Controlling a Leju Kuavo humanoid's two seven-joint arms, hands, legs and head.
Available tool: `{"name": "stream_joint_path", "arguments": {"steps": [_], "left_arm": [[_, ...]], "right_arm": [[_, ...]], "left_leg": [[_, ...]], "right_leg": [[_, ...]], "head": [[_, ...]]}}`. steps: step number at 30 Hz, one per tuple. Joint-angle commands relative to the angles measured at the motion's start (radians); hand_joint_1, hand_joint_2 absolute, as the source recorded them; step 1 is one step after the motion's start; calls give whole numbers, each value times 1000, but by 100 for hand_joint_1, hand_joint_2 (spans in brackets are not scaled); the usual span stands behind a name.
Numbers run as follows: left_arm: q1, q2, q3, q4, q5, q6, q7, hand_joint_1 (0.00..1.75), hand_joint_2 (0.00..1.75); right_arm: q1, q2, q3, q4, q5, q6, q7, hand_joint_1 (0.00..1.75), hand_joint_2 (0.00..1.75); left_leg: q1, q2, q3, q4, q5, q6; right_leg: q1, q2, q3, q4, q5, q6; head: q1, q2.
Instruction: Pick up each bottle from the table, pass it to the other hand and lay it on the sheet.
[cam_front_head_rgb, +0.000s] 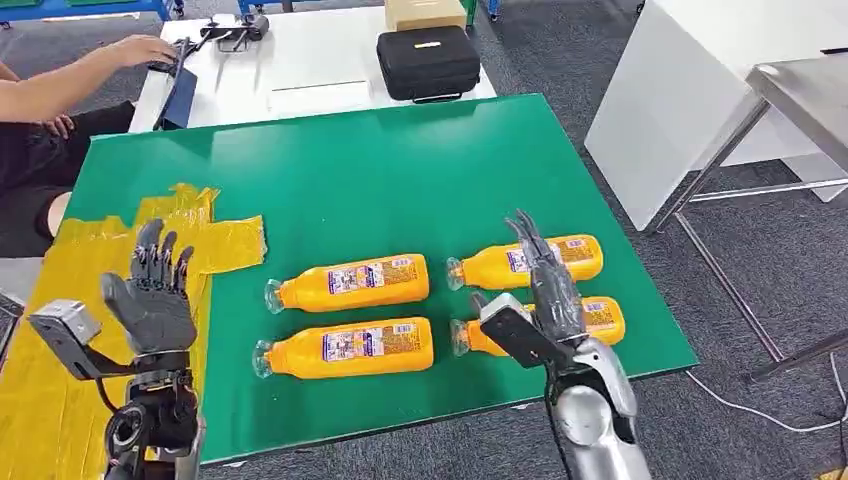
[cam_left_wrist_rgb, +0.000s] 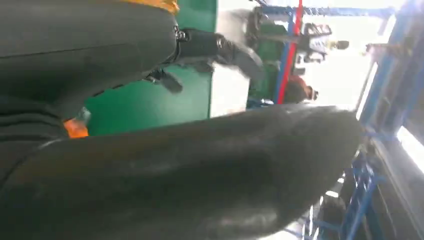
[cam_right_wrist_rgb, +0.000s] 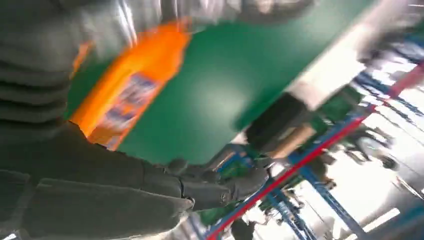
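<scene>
Head view: left hand (cam_front_head_rgb: 152, 300) at 8 o'clock, raised, fingers spread, holding nothing, above yellow sheet (cam_front_head_rgb: 60, 400). Right hand (cam_front_head_rgb: 548, 285) at 5 o'clock, fingers stretched apart, over two right bottles (cam_front_head_rgb: 585, 255), grasping none. Four orange bottles lie on green table (cam_front_head_rgb: 400, 170); two left bottles (cam_front_head_rgb: 350, 282) at centre.
Left wrist view: thick thumb (cam_left_wrist_rgb: 175, 175), green table beyond.
Right wrist view: blurred orange bottle (cam_right_wrist_rgb: 130, 85) beside hand.

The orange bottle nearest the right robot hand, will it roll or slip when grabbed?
Probably. The bottle lies on its side on the smooth green table, so a nudge may roll it. Its glossy plastic body looks rigid but somewhat slippery, likely full.
</scene>
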Motion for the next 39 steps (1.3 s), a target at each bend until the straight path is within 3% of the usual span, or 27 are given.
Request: {"name": "stream_joint_path", "arguments": {"steps": [1,8,12,16,28,36,39], "left_arm": [[-15,19,51,120,34,-7,-5,0,0],[-14,19,38,136,50,-10,-12,0,0],[-15,20,38,135,51,-10,-12,0,0],[-1,17,48,112,58,-4,-15,0,0],[-5,16,44,115,59,-4,-15,0,0],[-73,13,8,190,64,-7,-14,0,0],[-60,9,8,185,71,-3,-18,0,0]], "right_arm": [[136,-224,-74,-77,0,56,12,0,175],[200,-292,-119,-173,46,128,34,0,175],[198,-296,-120,-169,47,131,33,0,175],[175,-352,-137,-136,85,165,39,0,175],[151,-354,-129,-108,99,175,41,0,175],[-41,-415,-31,172,132,221,61,0,175],[-29,-456,-26,223,93,228,50,0,175]], "left_leg": [[-1,-3,5,-2,-1,0],[-3,0,4,-1,-2,-1],[-3,0,5,-1,-2,0],[-2,2,3,-1,-2,0],[-2,2,3,-1,-2,0],[-1,6,5,-1,-1,0],[-2,3,5,-2,0,1]], "right_leg": [[-1,-4,6,-1,-3,0],[-2,-2,4,0,-3,0],[-1,-1,4,-1,-2,0],[-1,0,2,0,-1,0],[0,1,3,-1,-1,0],[0,4,4,-3,2,1],[0,1,5,-3,2,2]], "head": [[0,0],[0,0],[0,0],[0,0],[0,0],[0,0],[0,0]]}}
